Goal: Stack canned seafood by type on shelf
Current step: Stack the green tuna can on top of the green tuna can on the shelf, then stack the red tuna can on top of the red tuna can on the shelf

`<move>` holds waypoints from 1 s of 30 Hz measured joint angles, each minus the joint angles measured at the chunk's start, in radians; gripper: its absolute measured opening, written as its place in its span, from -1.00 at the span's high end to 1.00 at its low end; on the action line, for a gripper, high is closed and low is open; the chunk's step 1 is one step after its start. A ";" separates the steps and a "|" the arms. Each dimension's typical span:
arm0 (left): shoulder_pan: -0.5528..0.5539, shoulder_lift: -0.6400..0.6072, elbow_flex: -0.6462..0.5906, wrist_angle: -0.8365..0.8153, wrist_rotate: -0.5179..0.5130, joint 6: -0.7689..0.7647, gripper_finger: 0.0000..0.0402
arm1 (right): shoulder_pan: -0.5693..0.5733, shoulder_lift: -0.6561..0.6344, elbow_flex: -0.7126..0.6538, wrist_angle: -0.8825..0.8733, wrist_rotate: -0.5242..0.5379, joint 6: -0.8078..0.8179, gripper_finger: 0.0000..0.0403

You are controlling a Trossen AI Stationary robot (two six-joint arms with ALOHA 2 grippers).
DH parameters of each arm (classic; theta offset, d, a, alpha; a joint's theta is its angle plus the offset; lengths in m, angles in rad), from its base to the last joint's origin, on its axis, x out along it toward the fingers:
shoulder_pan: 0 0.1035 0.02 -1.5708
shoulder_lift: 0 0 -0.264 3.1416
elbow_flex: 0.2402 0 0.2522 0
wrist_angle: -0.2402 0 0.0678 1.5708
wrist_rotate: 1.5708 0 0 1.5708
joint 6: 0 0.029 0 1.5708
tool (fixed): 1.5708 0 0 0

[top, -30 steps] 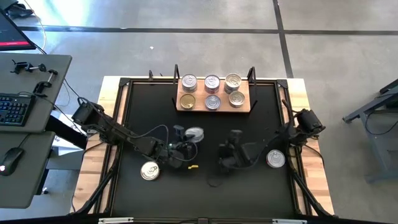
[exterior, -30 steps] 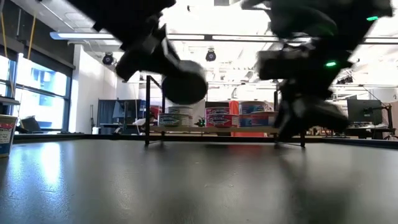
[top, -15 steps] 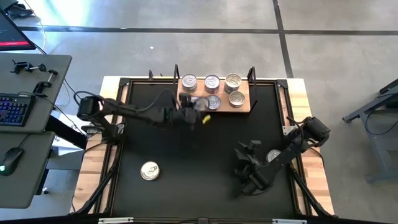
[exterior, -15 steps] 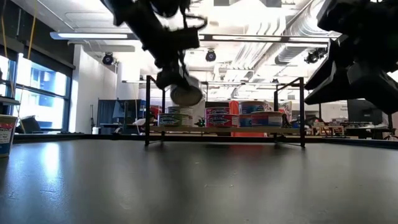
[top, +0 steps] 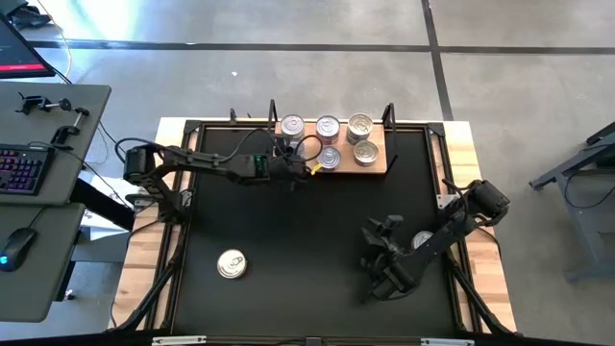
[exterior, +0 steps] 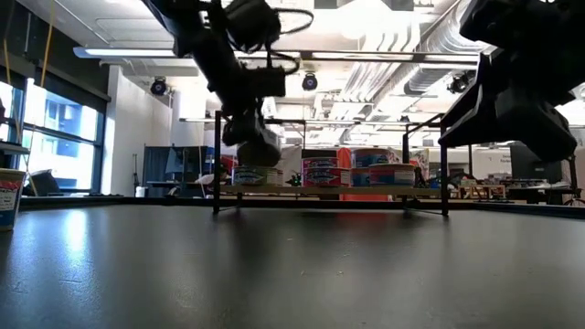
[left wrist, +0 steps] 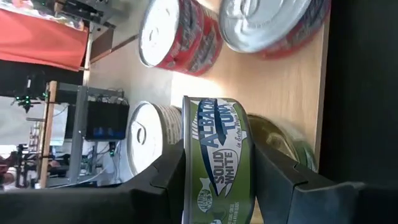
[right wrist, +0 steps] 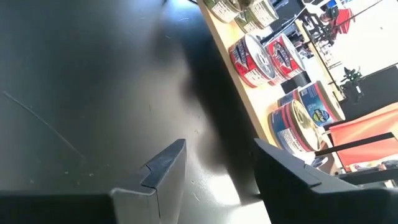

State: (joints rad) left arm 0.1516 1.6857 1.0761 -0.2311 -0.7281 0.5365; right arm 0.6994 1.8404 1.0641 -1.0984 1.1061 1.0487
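Left gripper [left wrist: 214, 186] squeezing a green flat round tin [left wrist: 217, 155], right above gold round tin [left wrist: 283, 146] on light-brown wooden shelf [left wrist: 292, 87]. Right gripper [right wrist: 214, 171] half open, holding nothing.

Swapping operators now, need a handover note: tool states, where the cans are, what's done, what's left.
Left tool: shut on a green-label tuna can, held upright over the near-left corner of the shelf, above a can already there.
Right tool: open, empty, raised over the table's right side.
Shelf: six cans in two rows of three, some red-sided.
Table: one loose can front left, another at the right, partly hidden by the right arm.
Done: six shelved, seventh in hand at the shelf.
Left: set the held can down, then shelve the two loose ones.
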 joint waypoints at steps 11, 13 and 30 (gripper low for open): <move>0.000 0.038 0.000 -0.014 -0.062 0.013 0.11 | -0.001 0.000 0.000 0.011 0.006 0.012 0.15; 0.000 0.039 0.000 -0.029 -0.054 -0.003 0.02 | -0.001 0.000 0.000 0.011 0.008 0.011 0.15; -0.090 0.033 0.075 -0.138 -0.025 -0.072 -0.21 | -0.001 0.000 0.000 0.011 0.007 0.007 0.15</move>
State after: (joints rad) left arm 0.0614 1.7184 1.1511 -0.3690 -0.7529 0.4648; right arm 0.6983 1.8404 1.0645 -1.0879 1.1127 1.0562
